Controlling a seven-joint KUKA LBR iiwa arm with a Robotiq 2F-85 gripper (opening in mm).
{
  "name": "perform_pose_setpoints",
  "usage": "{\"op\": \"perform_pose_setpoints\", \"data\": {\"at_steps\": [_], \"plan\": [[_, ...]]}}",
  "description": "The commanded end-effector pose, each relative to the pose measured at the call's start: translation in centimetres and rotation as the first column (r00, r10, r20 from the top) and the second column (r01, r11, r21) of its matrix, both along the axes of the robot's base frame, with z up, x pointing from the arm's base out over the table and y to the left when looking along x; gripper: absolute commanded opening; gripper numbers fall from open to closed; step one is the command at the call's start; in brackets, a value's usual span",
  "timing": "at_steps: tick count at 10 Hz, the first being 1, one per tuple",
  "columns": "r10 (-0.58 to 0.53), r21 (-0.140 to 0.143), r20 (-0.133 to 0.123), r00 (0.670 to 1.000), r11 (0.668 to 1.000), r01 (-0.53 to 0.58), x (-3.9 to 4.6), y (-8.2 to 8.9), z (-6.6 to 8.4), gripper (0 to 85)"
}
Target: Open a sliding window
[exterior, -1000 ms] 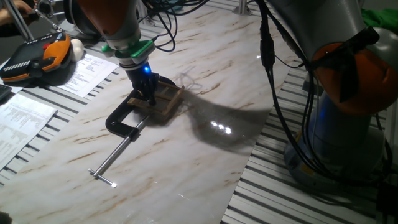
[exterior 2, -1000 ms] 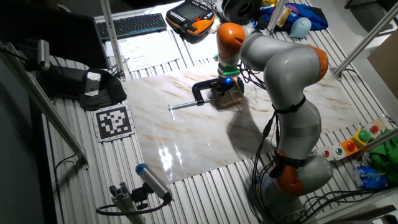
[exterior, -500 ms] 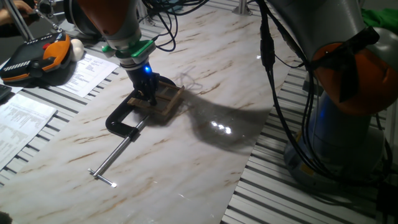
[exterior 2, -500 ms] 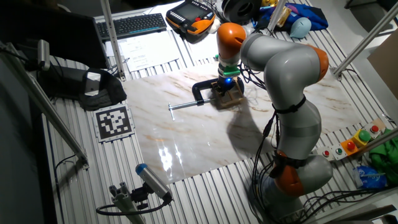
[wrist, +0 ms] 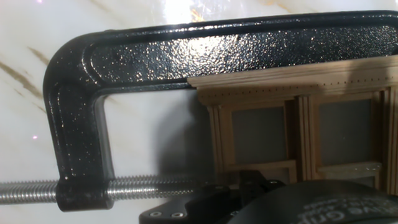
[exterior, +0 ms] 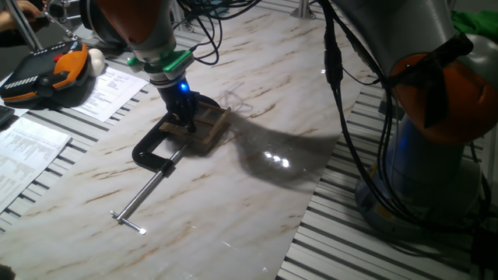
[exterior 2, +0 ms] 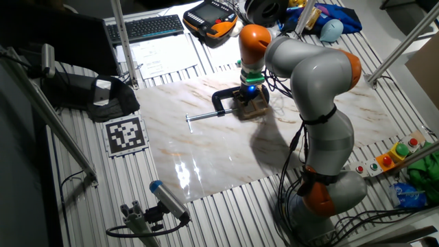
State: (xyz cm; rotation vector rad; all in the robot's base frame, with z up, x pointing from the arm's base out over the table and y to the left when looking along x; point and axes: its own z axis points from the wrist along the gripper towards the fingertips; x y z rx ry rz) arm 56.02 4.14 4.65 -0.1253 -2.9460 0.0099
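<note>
Claw (exterior: 185, 122) points down on sliding window (exterior: 204, 124) — fully shut, holding nothing.

Sliding window (exterior: 208, 126): small flat frame of light-tan wood, lying face-up on the marble-patterned board, partly hidden from above in both fixed views (exterior 2: 257, 105). Hand view shows it close (wrist: 298, 118): rectangular panes with greyish glazing, divided by thin vertical and horizontal bars, a wider moulded rail along the top edge. The frame sits within the mouth of a black C-clamp, its top rail touching the clamp's back bar
</note>
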Motion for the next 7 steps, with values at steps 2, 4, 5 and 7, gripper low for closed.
{"op": "perform_pose_setpoints", "data": {"at_steps": [2,4,5,7], "plan": [[-0.002,0.002,0.000,1.000,1.000,0.002,0.04,0.06,-0.18,0.0],[-0.002,0.002,0.000,1.000,1.000,0.002,0.10,0.09,-0.17,0.0],[-0.002,0.001,-0.001,1.000,1.000,0.002,0.20,0.09,-0.11,0.0],[-0.003,0.000,0.000,1.000,1.000,0.003,0.28,0.14,-0.19,0.0]]}}
